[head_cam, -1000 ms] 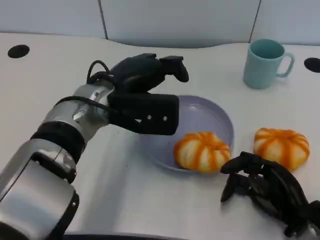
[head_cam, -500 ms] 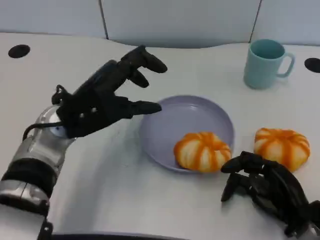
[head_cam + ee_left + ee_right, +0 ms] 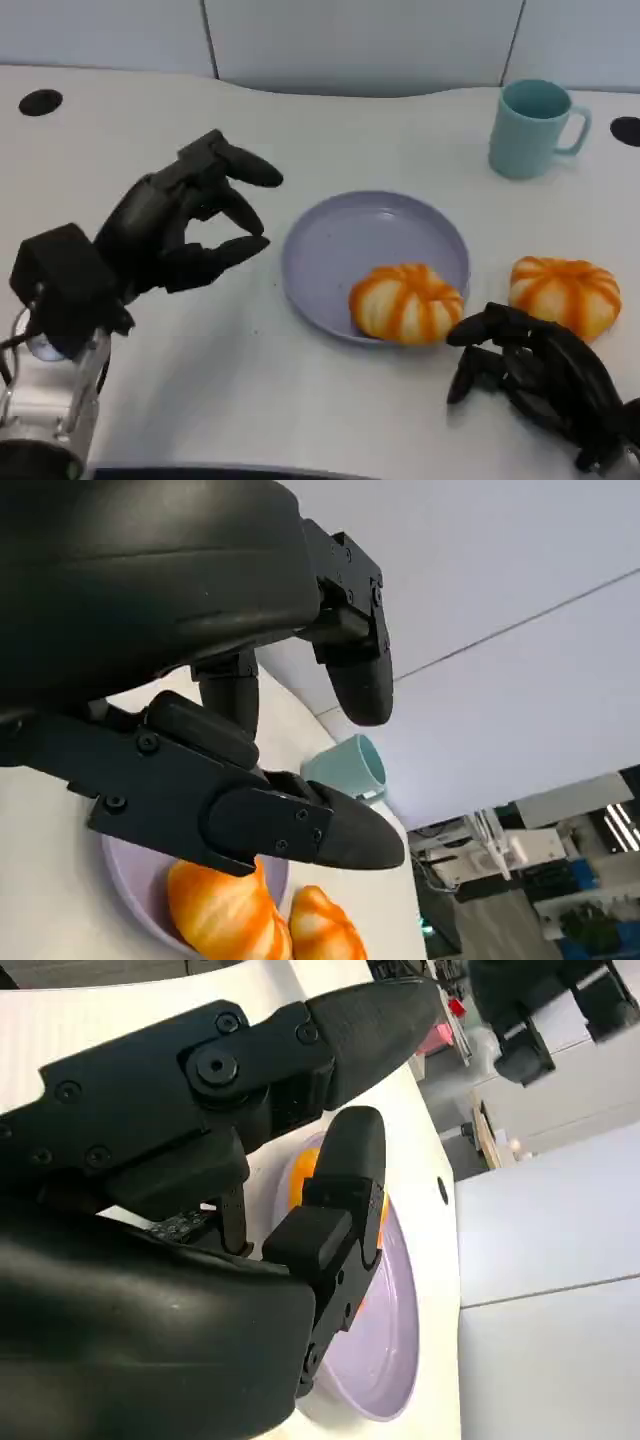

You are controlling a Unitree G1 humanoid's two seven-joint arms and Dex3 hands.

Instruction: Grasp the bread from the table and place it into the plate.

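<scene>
Left hand (image 3: 185,225) hovers spread beside the plate (image 3: 340,235) holding one bread (image 3: 405,302); no writing seems legible.

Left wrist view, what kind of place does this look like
Probably a lab or workshop, not a home: past the white table stand plain white partition walls, and equipment racks beyond them. The mug and purple plate look like test props.

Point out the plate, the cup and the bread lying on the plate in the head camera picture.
plate (image 3: 340,240), head view, bare purple floor.
cup (image 3: 528,128), head view, outer wall.
bread on the plate (image 3: 405,303), head view, striped top.
</scene>
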